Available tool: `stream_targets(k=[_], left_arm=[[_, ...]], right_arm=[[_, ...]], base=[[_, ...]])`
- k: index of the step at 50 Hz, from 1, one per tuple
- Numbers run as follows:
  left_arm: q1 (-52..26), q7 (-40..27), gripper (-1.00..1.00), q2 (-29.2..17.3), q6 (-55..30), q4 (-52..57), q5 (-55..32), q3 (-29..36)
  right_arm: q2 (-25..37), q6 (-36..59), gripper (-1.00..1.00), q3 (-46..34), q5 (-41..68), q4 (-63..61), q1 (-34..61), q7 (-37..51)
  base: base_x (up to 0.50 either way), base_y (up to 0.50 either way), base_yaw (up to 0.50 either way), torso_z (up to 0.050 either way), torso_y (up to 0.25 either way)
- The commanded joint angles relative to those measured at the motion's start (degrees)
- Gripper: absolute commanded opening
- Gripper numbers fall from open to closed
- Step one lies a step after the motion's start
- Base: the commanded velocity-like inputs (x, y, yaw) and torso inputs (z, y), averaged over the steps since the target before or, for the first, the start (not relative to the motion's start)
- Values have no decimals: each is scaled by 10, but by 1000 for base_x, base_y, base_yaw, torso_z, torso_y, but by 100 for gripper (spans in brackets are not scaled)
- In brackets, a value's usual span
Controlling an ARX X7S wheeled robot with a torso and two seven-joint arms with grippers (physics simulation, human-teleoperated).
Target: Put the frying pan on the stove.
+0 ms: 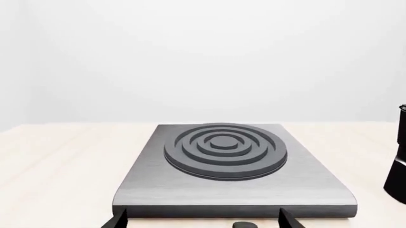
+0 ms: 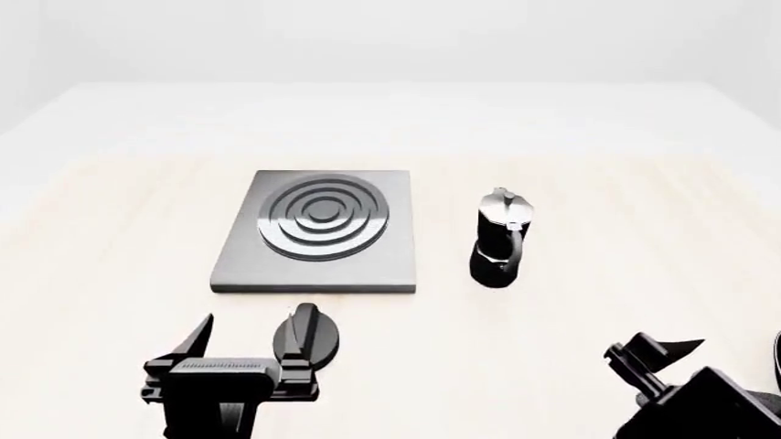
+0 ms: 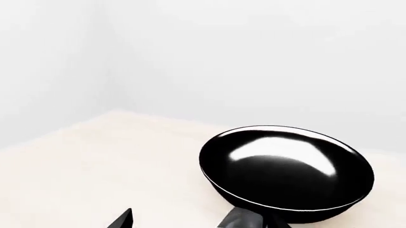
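The flat square dark-grey metal stove (image 2: 320,230) lies bare at centre-left of the head view, its raised concentric ring burner carrying nothing: the task looks barely begun. The round, shallow, glossy black frying pan (image 3: 285,167) fills the lower right of the right wrist view, resting on the pale wood-grain worktop (image 3: 108,156), its mirror-smooth inside throwing back a white highlight and its grey handle base running toward the bottom edge of the frame. In the head view only a dark sliver at the far right edge, low down, may be the pan; it sits well apart from the stove. The right pincer (image 2: 653,355) shows in the lower right of the head view near that edge, but whether it is spread or pinching the handle cannot be told. The left pincer (image 2: 244,347), lower left, stands spread and holds nothing, with a small round black knob (image 2: 307,333) beside 1 finger. A black-and-silver moka pot (image 2: 499,240) stands upright to the right of the stove. The stove's brushed matt plate and stepped rings contrast with the pan's polished curve. Left to do, by these views: grasp, lift, carry leftward past the pot, set down.
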Motion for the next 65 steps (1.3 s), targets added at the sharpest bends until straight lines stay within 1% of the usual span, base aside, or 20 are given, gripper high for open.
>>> stream_targets(k=[1,19,29,39,51,65], left_arm=[[2,-8,100,-6,2,4,-4,6],[5,-16,100,-11,8,4,-7,16],[0,-18,100,-13,8,-2,-10,19],[0,-21,100,-16,12,-8,-13,19],[0,-24,100,-20,16,-11,-18,20],[1,-27,100,-22,20,-14,-21,23]], right_arm=[[-4,20,100,-6,-18,23,33,59],[-12,11,100,-5,6,78,81,127],[-8,-4,100,2,45,134,117,136],[-3,-1,100,14,90,158,144,135],[12,10,100,26,114,138,139,145],[18,-2,100,41,137,153,141,153]], base=[[0,0,0,0,0],[0,0,0,0,0],[0,0,0,0,0],[0,0,0,0,0],[0,0,0,0,0],[0,0,0,0,0]])
